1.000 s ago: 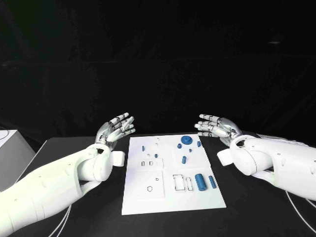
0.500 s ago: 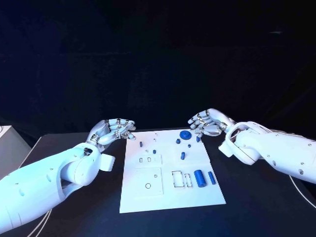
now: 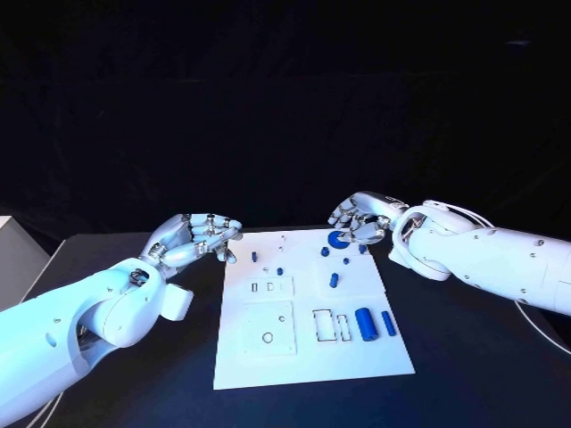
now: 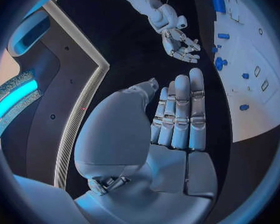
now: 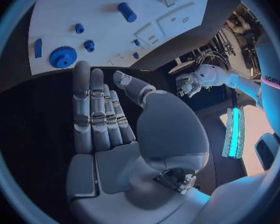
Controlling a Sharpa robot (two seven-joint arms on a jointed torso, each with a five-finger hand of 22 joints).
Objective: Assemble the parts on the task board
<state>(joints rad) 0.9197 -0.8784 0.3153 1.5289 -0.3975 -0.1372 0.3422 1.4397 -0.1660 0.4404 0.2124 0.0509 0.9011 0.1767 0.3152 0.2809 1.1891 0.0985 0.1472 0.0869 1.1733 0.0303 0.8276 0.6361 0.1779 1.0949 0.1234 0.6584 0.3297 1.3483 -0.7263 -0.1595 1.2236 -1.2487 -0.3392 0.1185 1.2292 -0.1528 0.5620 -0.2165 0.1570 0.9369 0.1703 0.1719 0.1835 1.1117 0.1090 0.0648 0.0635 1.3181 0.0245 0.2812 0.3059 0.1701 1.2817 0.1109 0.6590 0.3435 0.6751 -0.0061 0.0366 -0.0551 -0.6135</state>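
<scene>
White flat task board (image 3: 305, 357) with small blue parts (image 3: 364, 324); silver left hand (image 3: 195, 237) and right hand (image 3: 363, 220) empty, fingers apart.

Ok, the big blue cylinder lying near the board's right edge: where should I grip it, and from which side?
Probably across its middle, from straight above. The big blue cylinder lies flat on the task board, long axis running away from the robot, with a slimmer blue bar alongside, so pinch its curved sides. The right hand is on that side.

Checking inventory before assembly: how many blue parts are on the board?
9: a gear and three small ones near the right hand, two toward the left hand, one central, two at the near right. The hand may hide more.
</scene>
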